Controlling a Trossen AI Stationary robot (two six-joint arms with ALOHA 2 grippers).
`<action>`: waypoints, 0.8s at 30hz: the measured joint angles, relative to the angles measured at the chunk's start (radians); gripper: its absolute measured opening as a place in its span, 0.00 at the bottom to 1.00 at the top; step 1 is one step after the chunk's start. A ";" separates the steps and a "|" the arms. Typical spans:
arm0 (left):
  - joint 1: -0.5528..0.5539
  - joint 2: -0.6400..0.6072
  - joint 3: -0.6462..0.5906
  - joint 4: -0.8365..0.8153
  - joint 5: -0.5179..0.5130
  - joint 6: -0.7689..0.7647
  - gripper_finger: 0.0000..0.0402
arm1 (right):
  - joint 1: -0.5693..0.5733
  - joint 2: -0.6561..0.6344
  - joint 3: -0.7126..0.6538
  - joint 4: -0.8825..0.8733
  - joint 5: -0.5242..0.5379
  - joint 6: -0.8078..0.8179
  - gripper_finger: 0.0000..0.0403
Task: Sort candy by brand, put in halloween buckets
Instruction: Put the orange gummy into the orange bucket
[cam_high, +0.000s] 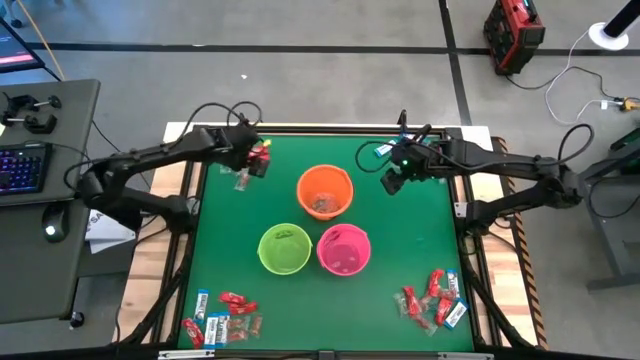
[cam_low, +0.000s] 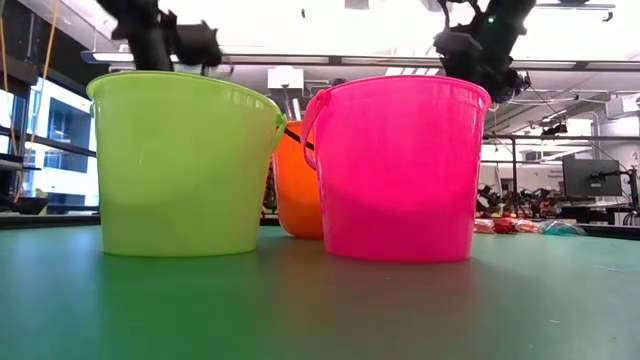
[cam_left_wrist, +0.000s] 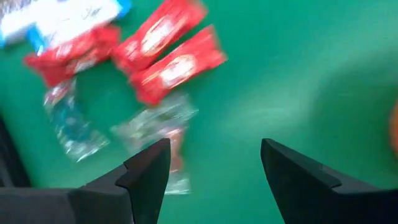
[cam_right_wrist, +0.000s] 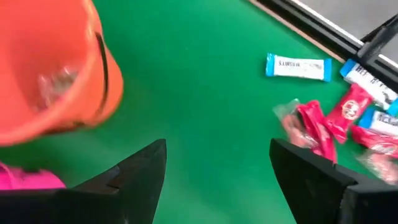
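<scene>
From above, a green table (cam_high: 400, 240) carries three buckets clustered at its middle: the orange bucket (cam_high: 325, 191) farthest back, the lime green bucket (cam_high: 284, 248) nearer and to the left, the hot pink bucket (cam_high: 344, 249) nearer and to the right, the two near ones touching. The left gripper (cam_high: 258, 160) hangs over the far left part of the table, well apart from the buckets, with a red candy and a pale wrapper right at its tip; whether it touches them cannot be told here. The right gripper (cam_high: 395, 180) hovers over the far right part, just beside the orange bucket. Two candy piles lie along the near edge: the left pile (cam_high: 222, 322) and the right pile (cam_high: 434, 298), both a mix of red and blue-and-white wrappers.

At table height, the green bucket fills the left, the pink bucket the right, and the orange one peeks between them from behind. Both arms hang above.

In the left wrist view, the left gripper's fingers (cam_left_wrist: 149, 177) stand wide apart with nothing between them; red candies (cam_left_wrist: 168, 59), clear-wrapped ones (cam_left_wrist: 155, 124) and a blue-and-white one lie on the green beyond.

In the right wrist view, the right gripper's fingers (cam_right_wrist: 140, 171) are spread wide and empty, with the orange bucket to one side and scattered candies (cam_right_wrist: 323, 118) farther off.
</scene>
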 joint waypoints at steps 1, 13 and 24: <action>0.022 0.010 -0.025 0.015 -0.002 0.005 0.60 | -0.001 0.000 0.000 0.018 0.000 0.017 0.69; 0.106 0.161 -0.145 0.163 0.031 0.005 0.60 | -0.002 0.000 0.000 0.092 0.003 0.107 0.69; 0.095 0.195 -0.179 0.149 0.060 -0.035 0.33 | -0.028 0.000 0.000 0.074 0.005 0.021 0.69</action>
